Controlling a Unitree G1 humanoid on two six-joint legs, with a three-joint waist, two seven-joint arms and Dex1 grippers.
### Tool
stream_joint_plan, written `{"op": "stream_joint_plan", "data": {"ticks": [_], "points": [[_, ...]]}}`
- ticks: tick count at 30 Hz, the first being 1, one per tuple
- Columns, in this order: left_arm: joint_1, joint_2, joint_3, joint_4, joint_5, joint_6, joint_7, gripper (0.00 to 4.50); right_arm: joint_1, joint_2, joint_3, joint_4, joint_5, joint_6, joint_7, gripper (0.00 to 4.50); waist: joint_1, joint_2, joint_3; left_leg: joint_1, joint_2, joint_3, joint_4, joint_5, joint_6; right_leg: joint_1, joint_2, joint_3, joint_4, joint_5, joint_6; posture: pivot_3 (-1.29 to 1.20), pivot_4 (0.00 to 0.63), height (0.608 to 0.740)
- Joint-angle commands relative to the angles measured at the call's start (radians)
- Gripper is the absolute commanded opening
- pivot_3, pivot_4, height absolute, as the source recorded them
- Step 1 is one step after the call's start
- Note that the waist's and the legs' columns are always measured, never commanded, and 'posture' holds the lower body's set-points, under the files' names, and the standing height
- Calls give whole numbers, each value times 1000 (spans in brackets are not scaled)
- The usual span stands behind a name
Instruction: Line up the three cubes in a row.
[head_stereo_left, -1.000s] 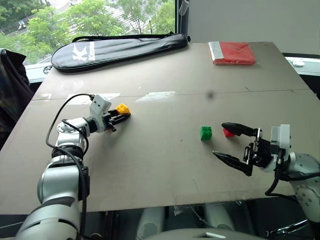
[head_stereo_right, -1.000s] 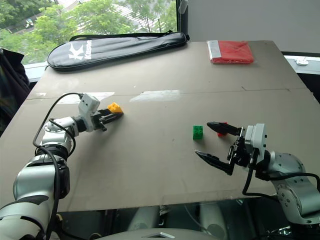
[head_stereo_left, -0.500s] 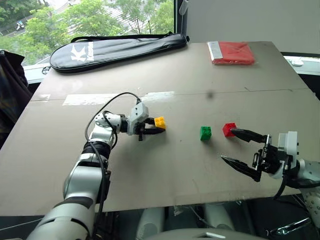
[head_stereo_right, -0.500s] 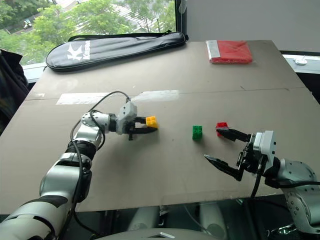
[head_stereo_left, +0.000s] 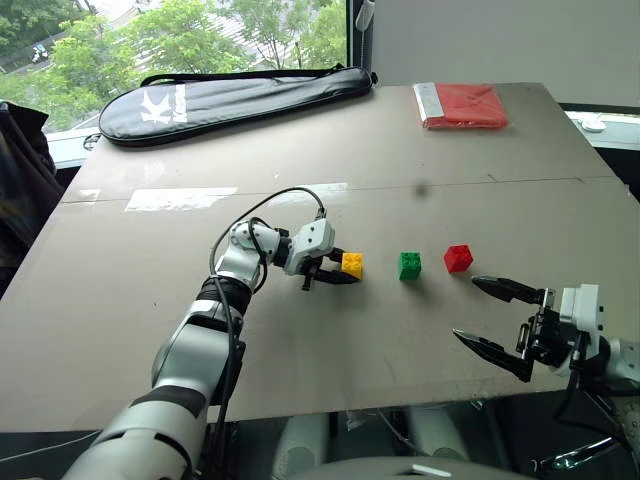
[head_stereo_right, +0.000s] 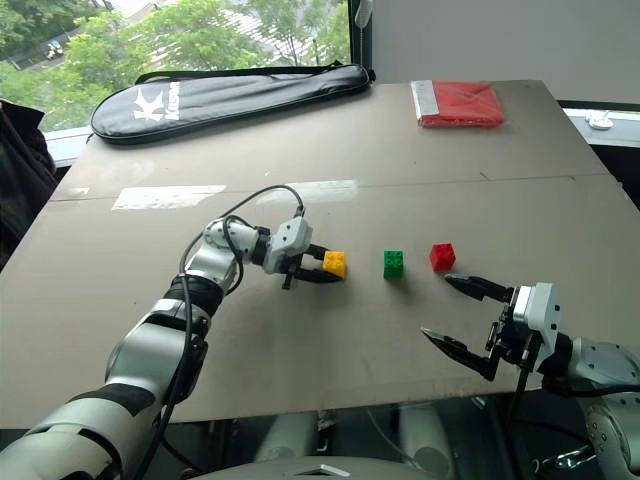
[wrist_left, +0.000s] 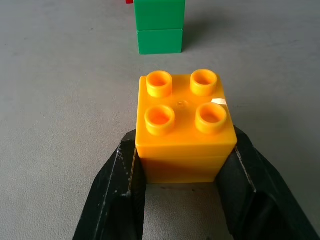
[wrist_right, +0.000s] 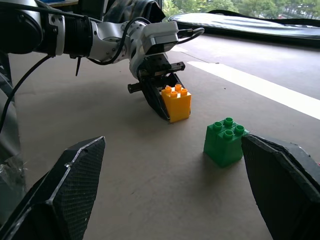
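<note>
At the upper left of the head view a long black fabric racket bag (head_stereo_left: 235, 97), soft and teardrop-shaped with a white logo, lies across the far edge of the table (head_stereo_left: 330, 350), whose top is flat, matte grey-brown board with a glossy strip of tape (head_stereo_left: 180, 198) at the left.

Near the middle, the left gripper (head_stereo_left: 344, 270) is clenched on the yellow cube (head_stereo_left: 352, 264), one black finger pressed against each side. In the left wrist view the yellow cube (wrist_left: 184, 130) is a smooth, glossy plastic brick with four round hollow studs on top, its base down at the tabletop, and the fingers (wrist_left: 117, 200) look matte and wedge-shaped.

Just right of it, apart, stands the green cube (head_stereo_left: 410, 265), the same studded shape. Further right, again with a gap, stands the red cube (head_stereo_left: 458, 258). The three sit roughly in one line across the centre of the frame.

In the lower right the right gripper (head_stereo_left: 495, 318) hangs spread wide, grasping nothing, its two pointed, finely textured black fingers (wrist_right: 65, 190) well apart and short of the red cube.

At the upper right a flat red packet (head_stereo_left: 463, 105) with a pale, shiny edge lies on the far side of the table.
</note>
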Motion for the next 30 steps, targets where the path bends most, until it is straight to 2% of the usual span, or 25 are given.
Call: {"op": "stream_joint_plan", "data": {"ticks": [1, 7, 9, 11, 12, 13, 14, 22, 27, 30], "points": [[-13, 2, -11, 18, 18, -14, 11, 1317, 2, 5, -26, -13, 3, -29, -3, 4500, 0, 0, 0, 0, 0, 0, 0, 0, 0, 0, 0, 0, 0, 0, 0, 0, 150, 701], [-13, -3, -14, 27, 25, 14, 16, 1317, -7, 13, -17, -4, -2, -40, -4, 4500, 1, 0, 0, 1, 0, 0, 0, 0, 0, 0, 0, 0, 0, 0, 0, 0, 150, 701], [-13, -1, -19, 28, 29, 40, 8, 2372, -10, 12, -17, 0, -2, -41, -2, 4500, 2, 0, 0, 1, 0, 0, 0, 0, 0, 0, 0, 0, 0, 0, 0, 0, 150, 701], [-13, 6, -27, 27, 37, 62, 0, 3057, -11, 9, -19, 3, 3, -38, 3, 4500, 3, 0, 0, 1, 0, 0, 0, 0, 0, 0, 0, 0, 0, 0, 0, 0, 150, 701], [-13, 8, -28, 26, 39, 67, 0, 3670, -12, 7, -19, 3, 5, -35, 5, 4500, 3, 0, 0, 1, 0, 0, 0, 0, 0, 0, 0, 0, 0, 0, 0, 0, 150, 701], [-13, 9, -27, 25, 39, 73, 10, 3819, -12, 7, -19, 4, 5, -35, 6, 4500, 3, 0, 0, 1, 0, 0, 0, 0, 0, 1, 0, 0, 0, 0, 0, 0, 150, 701], [-12, 11, -24, 23, 37, 82, 23, 4433, -13, 6, -20, 4, 5, -35, 7, 4500, 3, 0, 0, 1, 0, 0, 0, 0, 0, 1, 0, 0, 0, -1, -2, 0, 150, 701], [44, 76, 30, -82, -8, 120, 77, 4472, -9, 3, -32, 50, -1, -53, 29, 4500, -11, 0, -1, 3, 0, 0, 0, 0, 0, 2, 0, 0, 2, -2, -4, 0, 150, 701], [266, 205, 98, -467, -127, 346, 71, 4472, -11, 3, -60, 146, -20, -89, 45, 4500, -29, 0, -1, 3, 3, 0, -1, 0, 0, 0, 1, 1, 2, -1, -2, 0, 150, 701], [434, 255, 144, -737, -183, 491, 156, 4472, -24, 2, -80, 206, -24, -107, 53, 4500, -24, 1, 0, 3, 5, -2, -2, 0, 0, -1, 0, 3, 2, -2, -3, 0, 150, 701]]}}
